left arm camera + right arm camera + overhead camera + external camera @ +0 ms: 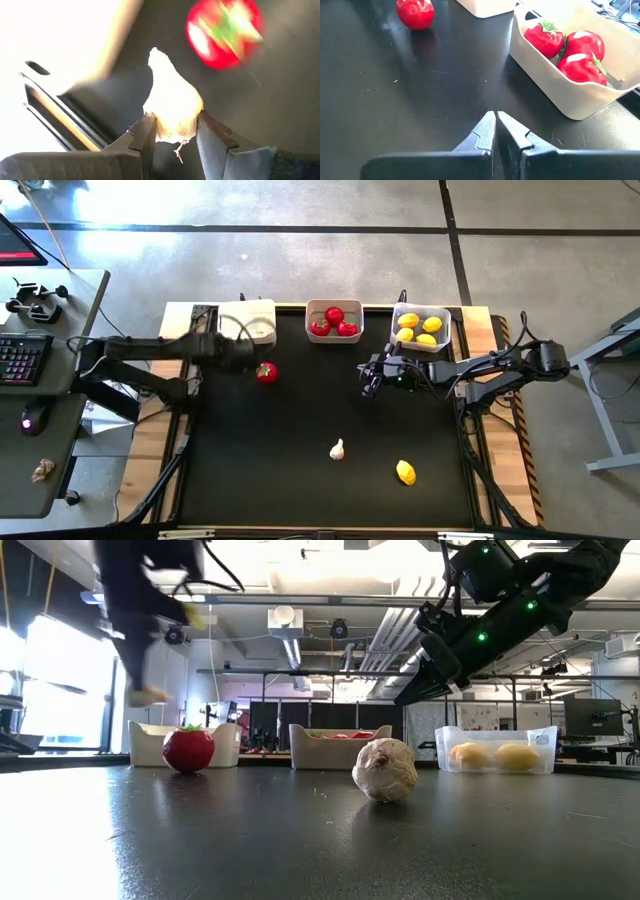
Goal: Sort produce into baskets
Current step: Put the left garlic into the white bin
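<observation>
Pinched low between the left gripper (175,142) fingers (145,135), a garlic bulb (172,110) should travel level over the white bin (252,320) at upper left before release, while the right gripper (495,131) waits closed, empty.

2 dark arms, black cables, green LEDs on right arm (500,610), dark angular end effector fingers (485,137)

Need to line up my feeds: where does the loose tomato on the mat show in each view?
High: loose tomato left of centre, beside the left gripper.
Low: left, before the white basket.
Left wrist: blurred, beyond the held garlic.
Right wrist: far corner.
Shared landmark: white basket.
</observation>
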